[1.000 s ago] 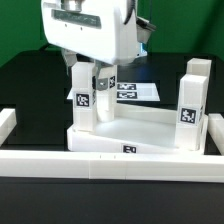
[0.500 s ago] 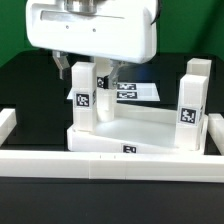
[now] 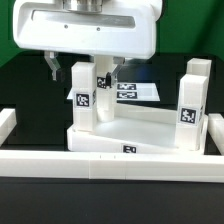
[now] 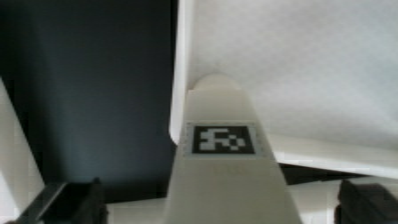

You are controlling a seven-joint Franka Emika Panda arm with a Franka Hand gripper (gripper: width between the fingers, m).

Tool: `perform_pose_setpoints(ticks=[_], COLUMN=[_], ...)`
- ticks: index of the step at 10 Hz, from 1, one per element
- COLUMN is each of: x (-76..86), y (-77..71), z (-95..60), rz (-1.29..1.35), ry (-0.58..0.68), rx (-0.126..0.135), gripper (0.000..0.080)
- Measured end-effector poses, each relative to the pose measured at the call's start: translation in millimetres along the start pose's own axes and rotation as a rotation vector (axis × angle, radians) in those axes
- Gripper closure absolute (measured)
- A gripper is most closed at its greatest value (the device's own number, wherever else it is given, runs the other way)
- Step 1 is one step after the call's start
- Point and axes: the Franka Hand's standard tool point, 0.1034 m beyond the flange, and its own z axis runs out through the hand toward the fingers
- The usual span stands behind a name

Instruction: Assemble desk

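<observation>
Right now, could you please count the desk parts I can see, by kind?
Tabletop: 1
Legs: 4 in view, all upright
Total: 5 parts.

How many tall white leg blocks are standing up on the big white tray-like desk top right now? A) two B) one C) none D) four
D: four white plastic leg blocks stand upright on the white tray-like tabletop, two leg blocks under the gripper on the exterior view's left, the other two leg blocks on its right.
</observation>
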Motion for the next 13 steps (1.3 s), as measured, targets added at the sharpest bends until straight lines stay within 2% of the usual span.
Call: perform_pose_setpoints(ticks=[1, 3, 4, 5, 7, 10, 13], x=[0.0, 0.0, -0.1, -0.3, -0.3, -0.4, -1.8], y=[-0.1, 0.1, -0.1, -0.1, -0.2, 0.0, 2.6], z=[0.0, 0.2, 0.3, 0.4, 0.4, 0.6, 1.8], rz=[0.001, 0.002, 0.007, 0.024, 0.072, 0.278, 0.609], ry=[0.0, 0.0, 0.0, 0.0, 0.0, -0.001, -0.005], rx=[0.0, 0.0, 0.0, 0.001, 0.001, 0.001, 0.035], gripper=[0.0154, 0.0418, 0.0418, 0.0511, 0.0511, 0.0511, 0.0509])
